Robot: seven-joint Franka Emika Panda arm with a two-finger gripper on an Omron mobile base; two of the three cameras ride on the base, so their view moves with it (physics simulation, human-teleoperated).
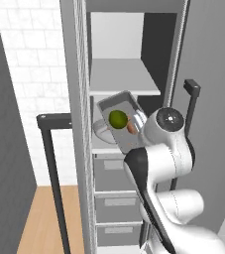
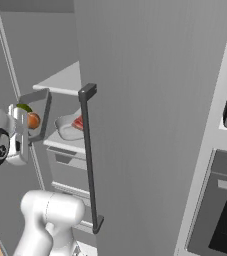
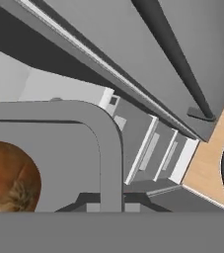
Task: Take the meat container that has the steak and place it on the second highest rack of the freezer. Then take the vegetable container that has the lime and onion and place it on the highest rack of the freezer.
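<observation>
**Tray lifted at the open freezer, tub already on the lower shelf**

Left base view: the vegetable container [image 1: 123, 120] hangs tilted in front of the freezer [image 1: 79, 124], between the highest rack [image 1: 121, 77] and the shelf below. The lime [image 1: 118, 119] and onion [image 1: 132, 128] sit in it, touching. The meat container [image 1: 101, 131] shows behind the tray's lower left corner.

Right base view: the gripper [image 2: 26, 131] is pinched on the tray's near rim. The meat container rests on the lower shelf with the steak [image 2: 78, 123] inside, left of the door handle [image 2: 89, 157].

Hand view: the tray's rounded corner fills the middle, the onion at the lower left; grey drawers [image 3: 153, 150] lie beyond.
</observation>
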